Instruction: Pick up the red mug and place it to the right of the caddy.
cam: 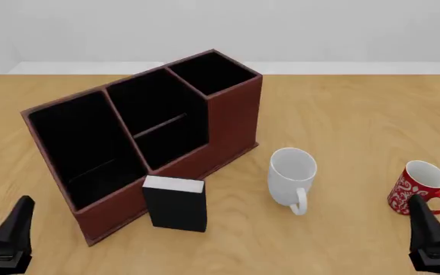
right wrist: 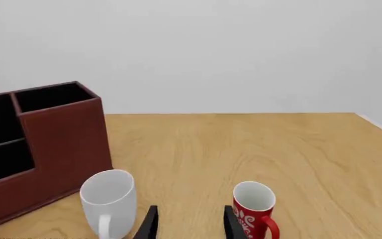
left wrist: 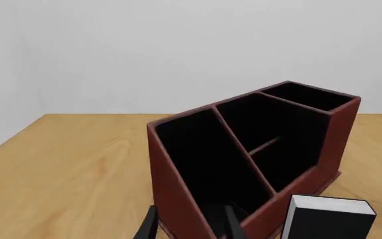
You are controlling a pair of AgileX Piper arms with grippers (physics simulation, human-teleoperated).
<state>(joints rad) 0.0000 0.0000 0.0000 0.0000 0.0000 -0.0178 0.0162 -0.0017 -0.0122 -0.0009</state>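
While both arms sit low at the near edge of the table (cam: 342, 103), the red mug (cam: 419, 187) stands upright at about four o'clock from the table's middle, its handle turned toward the near right corner. The right gripper (cam: 434, 243) is just at six o'clock of the mug, apart from it; in the right wrist view its two dark fingers (right wrist: 149, 224) stand spread with nothing between them, and the mug (right wrist: 254, 209) stands just beside one finger rather than in the gap.

The caddy (cam: 147, 134) takes up the left and middle of the table, set at a slant, its tallest compartment at twelve o'clock and its lowest toward eight. A small black box (cam: 176, 203) with a white top stands touching or just off the caddy's near wall, at six o'clock of it. A plain white mug (cam: 291, 177) stands upright between the caddy and the red mug, at about four o'clock of the caddy, handle toward the near edge.

The left gripper (cam: 10, 238) waits at the near left corner, at seven o'clock of the caddy. The left wrist view shows its fingers (left wrist: 148, 226) parted and holding nothing, with the caddy's corner (left wrist: 244, 159) seeming to be right in front of them.
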